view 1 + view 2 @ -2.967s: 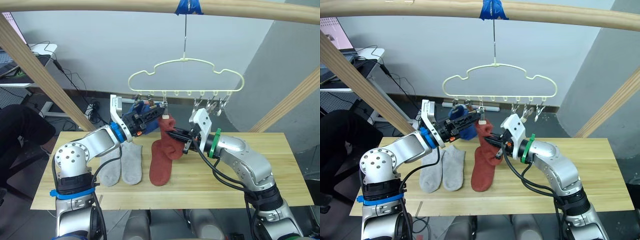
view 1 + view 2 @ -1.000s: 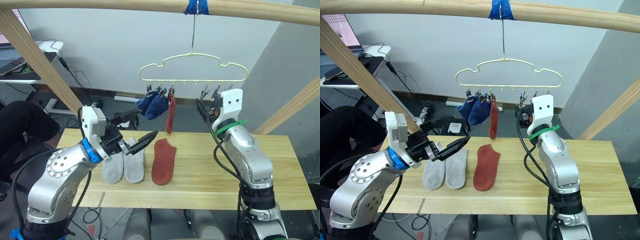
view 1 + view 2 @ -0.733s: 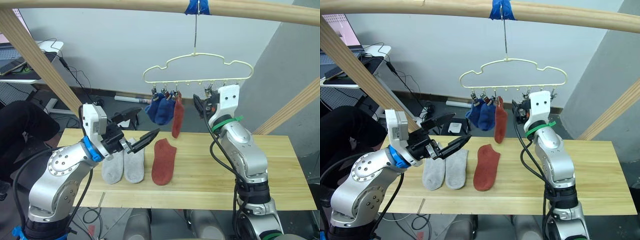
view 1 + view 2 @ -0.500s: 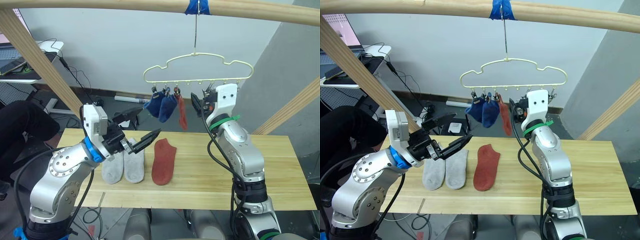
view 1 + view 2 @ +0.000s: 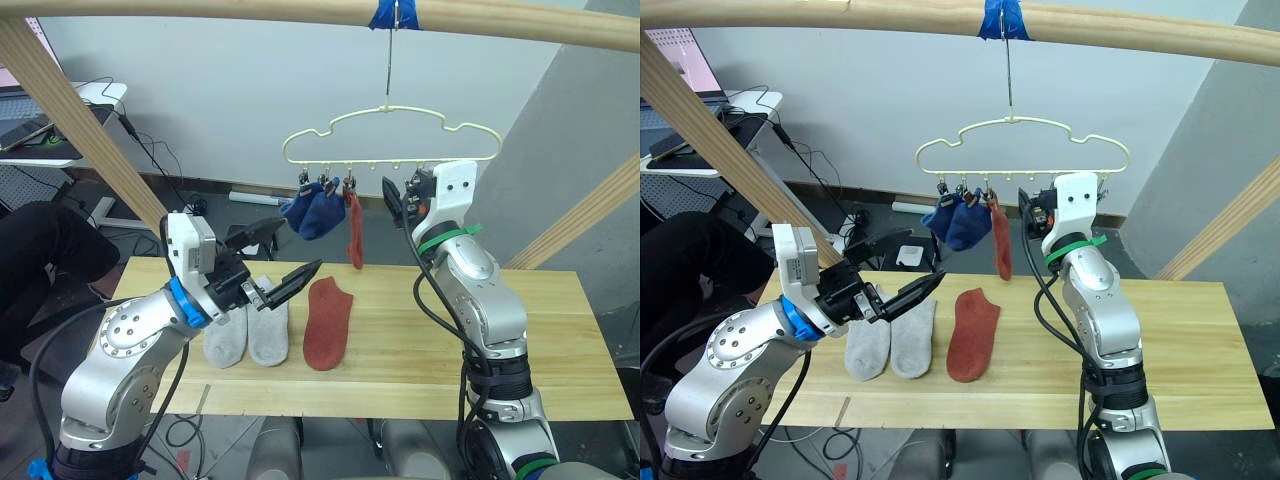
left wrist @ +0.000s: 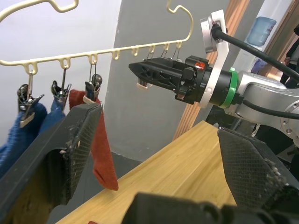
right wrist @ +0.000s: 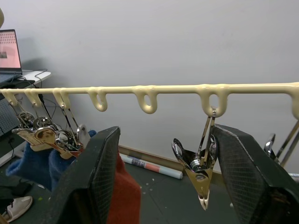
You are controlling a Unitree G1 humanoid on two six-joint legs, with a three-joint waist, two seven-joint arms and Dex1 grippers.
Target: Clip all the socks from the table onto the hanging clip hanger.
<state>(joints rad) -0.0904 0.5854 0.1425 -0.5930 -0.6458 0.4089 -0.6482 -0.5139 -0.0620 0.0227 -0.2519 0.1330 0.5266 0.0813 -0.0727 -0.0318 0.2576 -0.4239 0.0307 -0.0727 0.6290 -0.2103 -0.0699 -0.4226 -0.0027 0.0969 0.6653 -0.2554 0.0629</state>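
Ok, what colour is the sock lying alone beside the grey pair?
Rust red, flat on the table; clearest in the left eye view.

**A robot test room in a lab or office**

A frame of round pale wooden poles (image 5: pixel 90 130) stands over a plain plank surface (image 5: pixel 560 330), with blue tape (image 5: pixel 997 18) binding a hook to the top pole. The walls behind are bare white and grey. Loose black cables (image 5: pixel 150 160) trail across a dark floor beside a white desk (image 5: pixel 85 95), and a laptop screen (image 7: pixel 9 51) glows on it. A water-cooler bottle (image 6: pixel 260 31) stands off to one side.
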